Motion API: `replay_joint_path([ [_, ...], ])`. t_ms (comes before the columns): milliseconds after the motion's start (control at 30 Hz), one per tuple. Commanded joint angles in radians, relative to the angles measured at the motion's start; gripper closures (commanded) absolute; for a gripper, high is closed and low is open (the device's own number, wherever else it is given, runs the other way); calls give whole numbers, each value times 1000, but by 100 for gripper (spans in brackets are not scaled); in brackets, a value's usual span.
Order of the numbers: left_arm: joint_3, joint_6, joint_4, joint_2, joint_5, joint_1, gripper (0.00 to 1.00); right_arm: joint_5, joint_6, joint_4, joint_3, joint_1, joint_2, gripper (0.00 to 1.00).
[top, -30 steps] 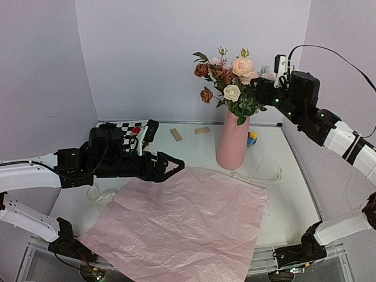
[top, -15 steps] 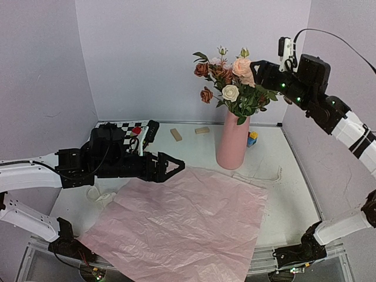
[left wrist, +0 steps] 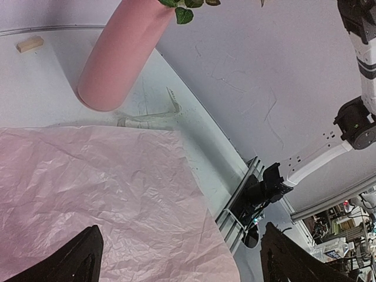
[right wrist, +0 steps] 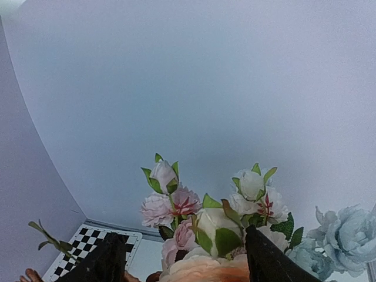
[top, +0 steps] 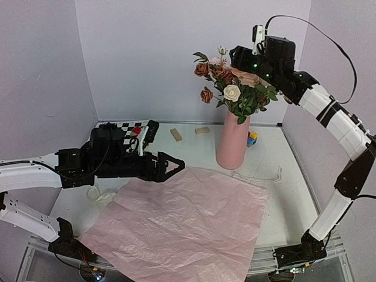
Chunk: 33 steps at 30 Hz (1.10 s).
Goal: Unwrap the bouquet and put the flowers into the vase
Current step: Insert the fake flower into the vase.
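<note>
The flowers (top: 232, 88) stand in the vase (top: 232, 144), right of centre at the back of the desk (top: 288, 194). The paper sheet (top: 182, 226) lies before it. A wooden block (top: 175, 134) and a second block (top: 202, 130) lie behind-left, with the checkerboard (top: 126, 126) farther left.

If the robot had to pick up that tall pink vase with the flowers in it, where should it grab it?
Around the bare middle of the vase, coming in level from the side. It stands upright, a smooth, slightly tapered cylinder that two fingers could probably straddle; the flowers fill its mouth, blocking any approach from above.
</note>
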Motion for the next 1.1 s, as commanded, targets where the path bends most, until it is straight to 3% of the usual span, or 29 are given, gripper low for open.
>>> replay_joint_path([
  [0, 41, -10, -6, -10, -3, -3, 6, 70, 43, -45, 31, -2, 14, 31],
  [200, 30, -8, -8, -24, -11, -3, 6, 42, 50, -51, -24, -2, -55, 31],
  [267, 31, -5, -12, -26, -13, -3, 6, 2, 53, -55, -29, -2, -100, 26],
  [433, 29, -6, -28, -30, -53, -3, 6, -88, 56, -61, -78, -2, -237, 2],
  [800, 20, -29, -79, -35, -131, -3, 5, -139, 73, -115, -408, -2, -531, 2],
  [1067, -16, -15, -80, -71, -146, -3, 5, -229, -22, -42, -805, -2, -781, 2],
])
